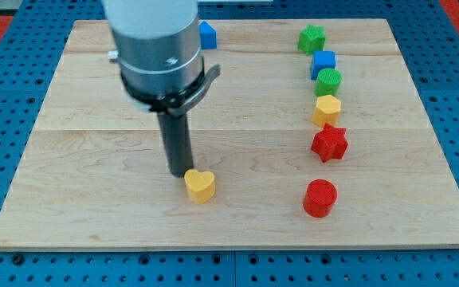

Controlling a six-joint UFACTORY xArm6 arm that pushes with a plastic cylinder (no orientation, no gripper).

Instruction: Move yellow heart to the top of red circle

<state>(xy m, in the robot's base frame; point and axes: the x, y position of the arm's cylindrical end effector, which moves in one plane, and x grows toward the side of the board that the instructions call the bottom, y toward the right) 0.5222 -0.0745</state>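
Near the bench's (94, 159) middle, my tip (180, 173) touches the yellow heart's (200, 186) upper-left edge; it holds nothing, having no jaws. Well right sits the red circle (320, 198).

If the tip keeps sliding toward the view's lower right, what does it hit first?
My tip sits just up-left of the yellow heart, apparently touching it, so it would meet that first. Beyond it, the red circle lies farther right.
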